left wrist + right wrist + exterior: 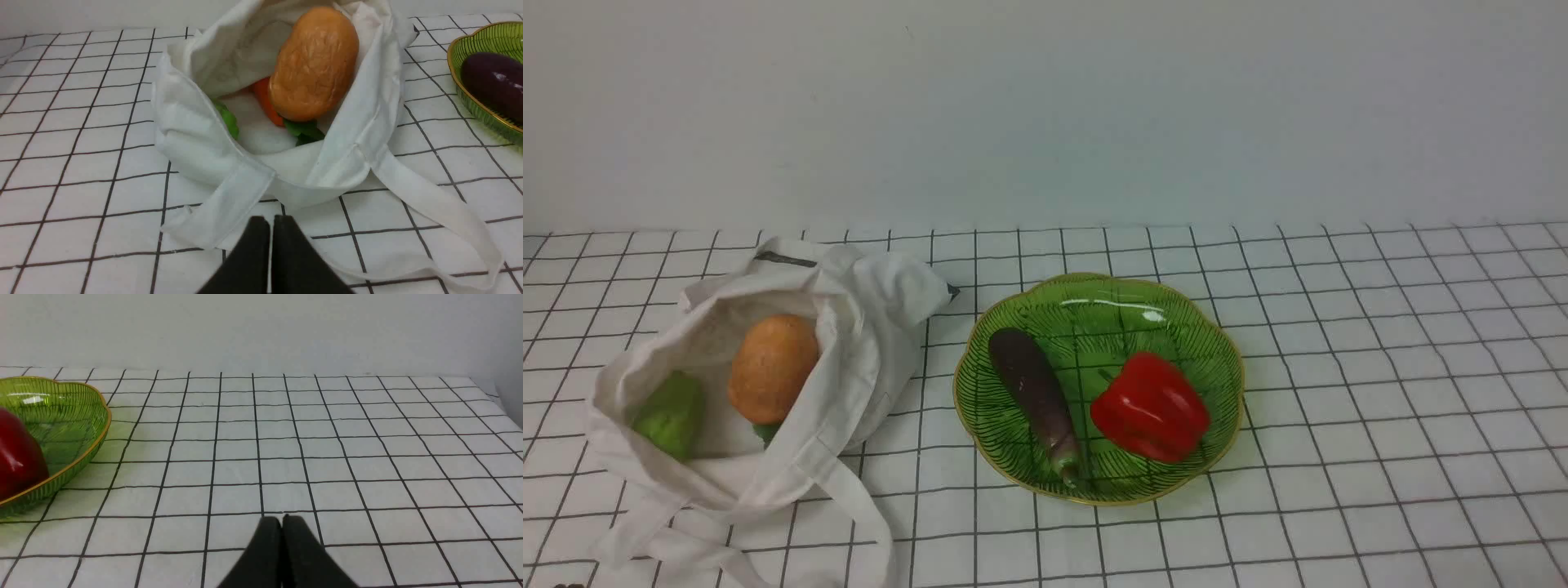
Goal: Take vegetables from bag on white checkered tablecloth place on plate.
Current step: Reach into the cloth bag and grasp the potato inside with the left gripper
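The off-white bag (849, 359) lies open on the white checkered tablecloth (1380, 408) at the left. Inside it are a tan-orange potato (772, 367), a light green lumpy vegetable (671, 414) and a carrot (265, 102), mostly hidden under the potato (314, 61). The green plate (1168, 306) stands in the middle and holds a purple eggplant (1037, 396) and a red pepper (1150, 408). My left gripper (271, 222) is shut and empty, just short of the bag's (196, 139) mouth. My right gripper (282, 520) is shut and empty over bare cloth, to the right of the plate (65, 416). Neither gripper shows in the front view.
The bag's long straps (849, 498) trail toward the front edge; one strap (441, 216) loops beside my left gripper. A pale wall (1045, 106) runs behind the table. The cloth's right edge drops off at the far right (500, 396).
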`<control>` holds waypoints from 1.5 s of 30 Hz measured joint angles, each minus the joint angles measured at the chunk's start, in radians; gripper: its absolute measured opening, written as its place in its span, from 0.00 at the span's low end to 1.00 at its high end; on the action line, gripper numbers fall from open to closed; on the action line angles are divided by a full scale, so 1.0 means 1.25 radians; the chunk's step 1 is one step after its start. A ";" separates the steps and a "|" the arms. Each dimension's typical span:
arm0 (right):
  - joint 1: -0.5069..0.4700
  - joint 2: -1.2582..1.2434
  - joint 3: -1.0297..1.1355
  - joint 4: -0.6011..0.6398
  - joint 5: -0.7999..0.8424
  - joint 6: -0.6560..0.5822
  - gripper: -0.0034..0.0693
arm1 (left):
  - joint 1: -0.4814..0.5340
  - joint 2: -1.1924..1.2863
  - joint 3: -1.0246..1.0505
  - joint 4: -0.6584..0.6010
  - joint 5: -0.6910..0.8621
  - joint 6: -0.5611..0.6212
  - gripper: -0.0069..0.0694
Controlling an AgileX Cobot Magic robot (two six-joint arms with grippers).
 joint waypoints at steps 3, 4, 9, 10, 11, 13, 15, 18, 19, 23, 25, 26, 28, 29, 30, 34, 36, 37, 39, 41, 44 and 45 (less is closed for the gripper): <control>0.000 0.000 0.000 0.000 0.000 0.000 0.03 | 0.000 0.000 0.000 0.000 0.000 0.000 0.08; 0.000 0.000 0.000 0.000 0.000 0.000 0.03 | 0.000 0.000 0.000 0.000 0.000 0.000 0.08; 0.000 0.000 0.000 0.000 0.000 0.000 0.03 | 0.000 0.000 0.000 0.000 0.000 0.000 0.08; 0.000 0.000 0.000 0.000 0.000 0.000 0.03 | 0.000 0.000 0.000 0.000 0.000 0.000 0.08; 0.000 0.000 0.000 0.000 0.000 0.000 0.03 | 0.000 0.000 0.000 0.000 0.000 0.000 0.08; 0.000 0.000 0.000 0.000 0.000 0.000 0.03 | 0.000 0.000 0.000 0.000 0.000 0.000 0.08; 0.000 0.000 0.000 0.000 0.000 0.000 0.03 | 0.000 0.000 0.000 0.000 0.000 0.000 0.08; 0.000 0.000 0.000 0.000 0.000 0.000 0.03 | 0.000 0.000 0.000 0.000 0.000 0.000 0.08; 0.000 0.000 0.000 0.000 0.000 0.000 0.03 | 0.000 0.000 0.000 0.000 0.000 0.000 0.08; 0.000 0.000 0.000 0.000 0.000 0.000 0.03 | 0.000 0.000 0.002 -0.036 -0.021 -0.014 0.08; 0.000 0.000 0.000 0.000 0.000 0.000 0.03 | 0.000 0.000 0.003 -0.154 -0.071 -0.054 0.08; 0.000 0.000 0.000 0.000 0.000 0.000 0.03 | 0.000 0.000 0.003 -0.185 -0.089 -0.068 0.08; 0.000 0.000 0.000 0.000 0.000 0.000 0.03 | 0.000 0.000 0.003 -0.245 -0.114 -0.084 0.08; 0.000 0.000 0.000 0.000 0.000 0.000 0.03 | 0.000 0.000 0.003 -0.320 -0.152 -0.097 0.08; 0.000 0.000 0.000 0.000 0.000 0.000 0.03 | 0.000 0.000 0.003 -0.328 -0.152 -0.097 0.08; 0.000 0.000 0.000 0.000 0.000 0.000 0.03 | 0.000 0.000 0.003 -0.442 -0.316 -0.101 0.08; 0.000 0.000 0.000 0.000 0.000 0.000 0.03 | 0.000 0.000 -0.003 -0.459 -0.418 -0.101 0.08; 0.000 0.000 0.000 0.000 0.000 0.000 0.03 | 0.000 0.000 -0.009 -0.459 -0.429 -0.100 0.08; 0.000 0.000 0.000 0.000 0.000 0.000 0.03 | 0.000 0.000 -0.062 -0.437 -0.440 -0.095 0.08; 0.000 0.000 0.000 0.000 0.000 0.000 0.03 | 0.000 0.020 -0.150 -0.383 -0.372 -0.074 0.08; 0.000 0.000 0.000 0.000 0.000 0.000 0.03 | 0.000 0.098 -0.277 -0.318 -0.227 -0.040 0.08; 0.000 0.000 0.000 0.000 0.000 0.000 0.03 | 0.000 0.176 -0.346 -0.273 -0.099 -0.024 0.08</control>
